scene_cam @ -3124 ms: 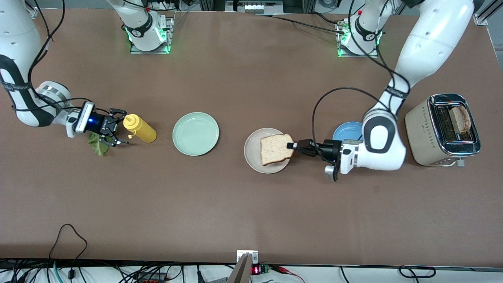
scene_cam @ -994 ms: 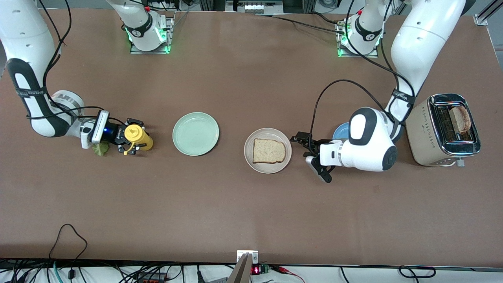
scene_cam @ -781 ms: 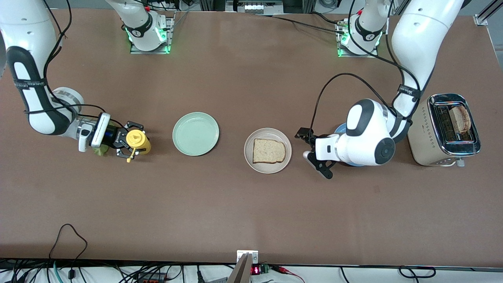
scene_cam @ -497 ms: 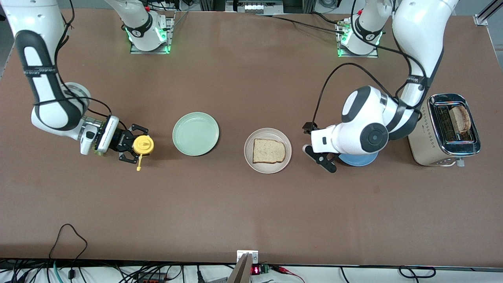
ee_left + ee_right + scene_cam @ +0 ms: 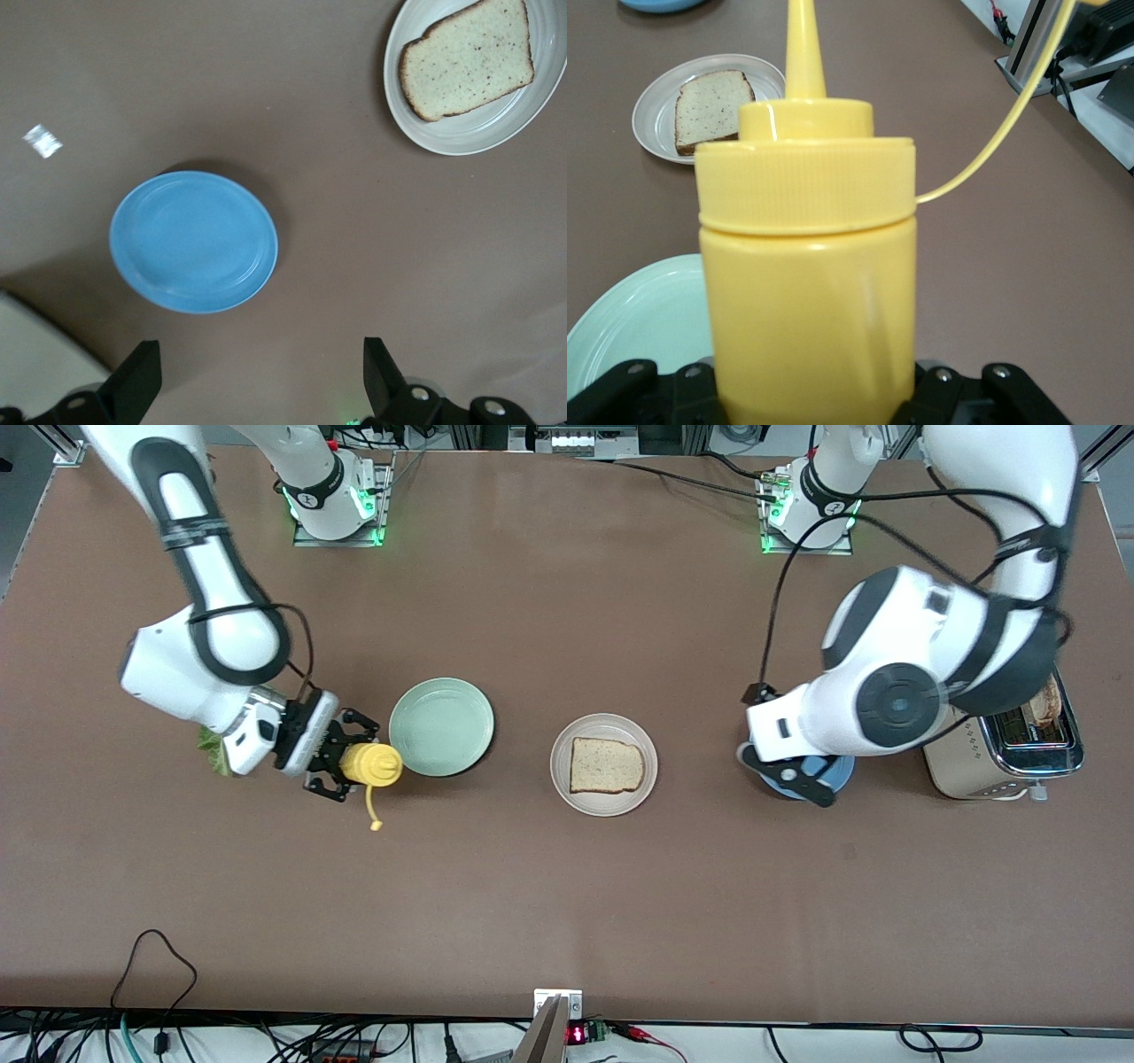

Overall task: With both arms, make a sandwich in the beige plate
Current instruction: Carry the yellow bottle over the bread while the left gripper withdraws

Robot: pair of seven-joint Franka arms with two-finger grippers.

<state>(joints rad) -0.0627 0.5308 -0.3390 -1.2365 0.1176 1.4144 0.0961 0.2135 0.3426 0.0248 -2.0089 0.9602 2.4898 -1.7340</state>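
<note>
Now, on the brown table (image 5: 567, 886): beige plate (image 5: 603, 802) near the middle, one slice of speckled toast (image 5: 606, 765) lying flat in it — no lettuce on it, no second slice. Same plate and toast visible in the left wrist view (image 5: 461, 137) and, farther off, in the right wrist view (image 5: 656, 115).

Right gripper (image 5: 341, 766) raised beside the mint-green plate (image 5: 441, 726), at that plate's edge toward the right arm's end of the table — fingers clamped on the yellow squeeze bottle (image 5: 372, 764). Bottle filling the right wrist view (image 5: 806, 301), nozzle pointing away from the wrist, tethered cap dangling on its thin yellow strap (image 5: 373, 815). Green lettuce leaf (image 5: 211, 750) on the table, partly hidden under the right arm's wrist, well apart from the beige plate.

Left gripper (image 5: 257, 376) up in the air over the table just beside the blue plate (image 5: 193, 241), holding nothing, fingers (image 5: 137, 381) spread wide. Blue plate (image 5: 837, 772) between the beige plate and the toaster (image 5: 966, 771), mostly covered by the left arm in the front view. Second slice of toast (image 5: 1048, 701) standing in the toaster's slot, toward the left arm's end of the table.
</note>
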